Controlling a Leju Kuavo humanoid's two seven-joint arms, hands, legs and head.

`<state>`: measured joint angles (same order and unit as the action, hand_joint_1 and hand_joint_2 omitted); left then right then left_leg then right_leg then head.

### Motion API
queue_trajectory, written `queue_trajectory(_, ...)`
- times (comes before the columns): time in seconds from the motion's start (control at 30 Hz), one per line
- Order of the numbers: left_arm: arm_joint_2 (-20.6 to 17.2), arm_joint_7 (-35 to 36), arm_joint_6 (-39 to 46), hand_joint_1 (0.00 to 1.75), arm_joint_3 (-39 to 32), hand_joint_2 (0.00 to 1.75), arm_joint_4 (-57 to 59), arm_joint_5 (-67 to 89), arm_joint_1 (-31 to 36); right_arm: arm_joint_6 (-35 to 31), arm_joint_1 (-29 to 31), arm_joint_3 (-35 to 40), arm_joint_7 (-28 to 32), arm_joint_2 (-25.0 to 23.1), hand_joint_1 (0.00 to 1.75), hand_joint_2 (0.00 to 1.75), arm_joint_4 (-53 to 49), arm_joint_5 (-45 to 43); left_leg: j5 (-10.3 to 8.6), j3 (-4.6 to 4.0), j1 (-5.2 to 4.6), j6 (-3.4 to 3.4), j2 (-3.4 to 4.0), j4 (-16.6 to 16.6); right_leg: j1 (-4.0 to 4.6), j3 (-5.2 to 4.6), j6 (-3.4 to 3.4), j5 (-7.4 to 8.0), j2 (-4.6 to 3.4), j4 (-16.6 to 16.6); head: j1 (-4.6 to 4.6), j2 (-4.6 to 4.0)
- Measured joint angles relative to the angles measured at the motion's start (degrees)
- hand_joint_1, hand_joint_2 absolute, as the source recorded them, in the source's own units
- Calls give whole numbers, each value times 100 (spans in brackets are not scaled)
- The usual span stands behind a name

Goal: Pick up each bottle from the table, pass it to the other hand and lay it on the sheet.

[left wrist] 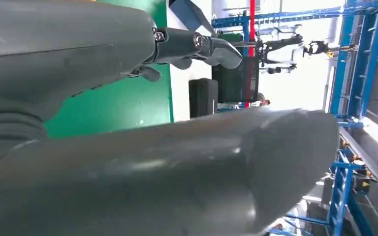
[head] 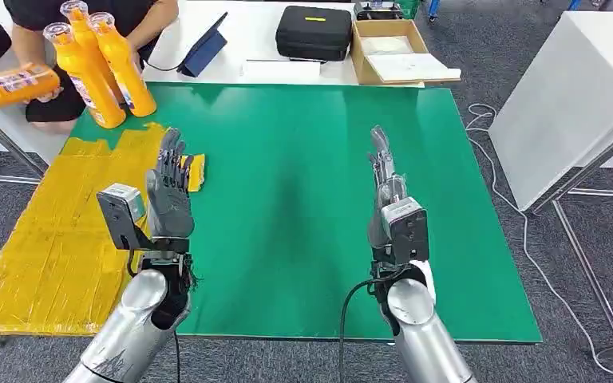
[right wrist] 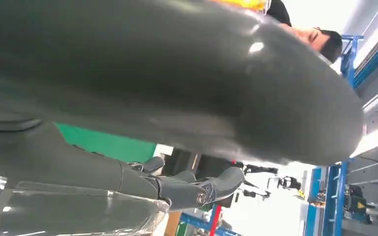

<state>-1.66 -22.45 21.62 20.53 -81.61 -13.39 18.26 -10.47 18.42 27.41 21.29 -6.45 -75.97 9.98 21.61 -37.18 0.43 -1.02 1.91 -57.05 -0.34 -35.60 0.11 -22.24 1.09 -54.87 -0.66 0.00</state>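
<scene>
Both hands hold nothing, fingers straight and apart: the left hand is raised over the right edge of the yellow sheet, the right hand over the green table. No bottle lies on the sheet; a person at the far left corner grips three orange bottles standing at the sheet's far end, long axes near upright and tipped, caps away from the robot, and a fourth bottle held level off the table's edge, its cap out of frame. That fits bottles being set out or being cleared after a round, and I cannot tell which.
</scene>
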Motion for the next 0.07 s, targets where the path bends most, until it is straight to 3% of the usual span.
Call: queue_trajectory(0.07, 22, 22, -2, 0, -27, 0, 0, 82, 0, -40, 19, 11, -5, -22, 0, 0, 0, 20, 0, 0, 0, 0, -1, 0, 0, 0, 0, 0, 0, 0, 0, 0)
